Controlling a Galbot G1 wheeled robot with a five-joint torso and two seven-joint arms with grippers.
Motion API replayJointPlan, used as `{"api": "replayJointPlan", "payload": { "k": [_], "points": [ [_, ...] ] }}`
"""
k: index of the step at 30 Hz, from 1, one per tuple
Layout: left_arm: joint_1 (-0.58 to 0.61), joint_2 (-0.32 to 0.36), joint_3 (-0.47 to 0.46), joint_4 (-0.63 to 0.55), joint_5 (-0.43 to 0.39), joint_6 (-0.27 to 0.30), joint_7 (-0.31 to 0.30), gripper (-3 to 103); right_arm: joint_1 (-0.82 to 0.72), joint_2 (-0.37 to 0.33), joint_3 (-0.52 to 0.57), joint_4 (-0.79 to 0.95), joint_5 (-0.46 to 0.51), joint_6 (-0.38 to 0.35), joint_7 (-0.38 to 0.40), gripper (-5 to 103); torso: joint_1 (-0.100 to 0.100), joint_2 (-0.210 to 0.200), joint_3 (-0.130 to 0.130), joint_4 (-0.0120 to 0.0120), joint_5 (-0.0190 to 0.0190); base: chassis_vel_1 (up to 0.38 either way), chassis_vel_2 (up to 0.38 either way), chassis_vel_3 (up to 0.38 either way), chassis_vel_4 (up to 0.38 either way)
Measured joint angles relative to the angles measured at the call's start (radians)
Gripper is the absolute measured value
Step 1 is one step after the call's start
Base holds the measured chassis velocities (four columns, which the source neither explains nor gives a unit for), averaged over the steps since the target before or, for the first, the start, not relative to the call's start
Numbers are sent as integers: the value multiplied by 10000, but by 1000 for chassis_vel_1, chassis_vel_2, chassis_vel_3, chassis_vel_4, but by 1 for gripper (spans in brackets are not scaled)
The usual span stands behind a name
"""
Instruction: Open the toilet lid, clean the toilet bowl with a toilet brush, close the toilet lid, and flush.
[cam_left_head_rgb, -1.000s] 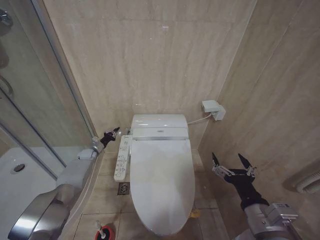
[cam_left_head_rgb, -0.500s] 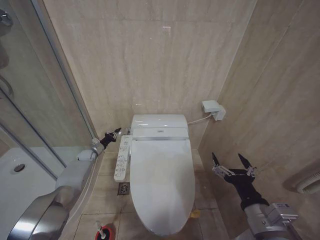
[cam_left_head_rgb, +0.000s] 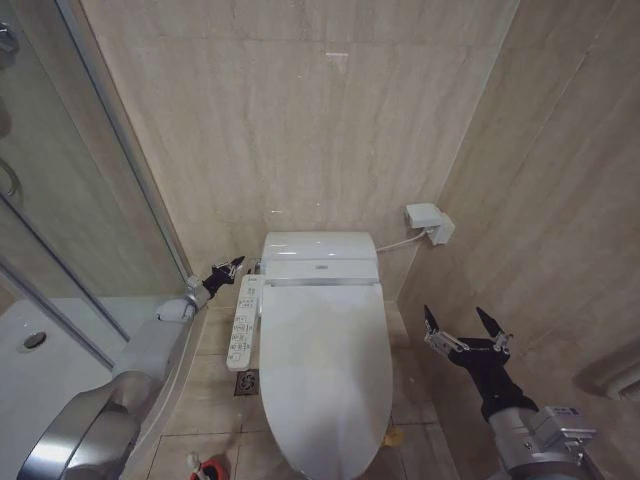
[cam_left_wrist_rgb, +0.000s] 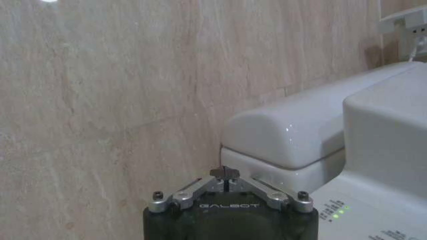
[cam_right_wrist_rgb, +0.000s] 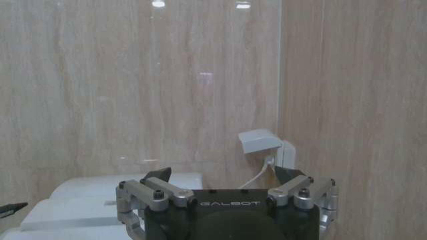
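Clearly, you had the large white oval plastic toilet lid (cam_left_head_rgb: 322, 380) lying shut over the white ceramic toilet bowl (cam_left_head_rgb: 318, 255). Its glossy top looked slippery and rigid, so I'd judge the front edge, farthest from the tank, the best place to lift. Your right gripper (cam_left_head_rgb: 463, 328) hung beside the lid's right edge, fingers spread wide. Your left gripper (cam_left_head_rgb: 231, 266) sat by the control panel (cam_left_head_rgb: 243, 320), tips pinched together, empty.

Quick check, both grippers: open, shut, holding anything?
Left gripper: shut, empty, beside the toilet's side control panel.
Right gripper: open, empty, to the right of the toilet lid.
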Motion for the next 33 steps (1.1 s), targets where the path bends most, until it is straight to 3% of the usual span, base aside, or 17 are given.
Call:
{"api": "replayJointPlan", "payload": {
  "k": [33],
  "points": [
    [302,-112,-1,131,607,-107,327,0,0,0,0,0,0,0,0,100,-1,-1,0,-1,-1,-25,29,30,-26]
  ]
}}
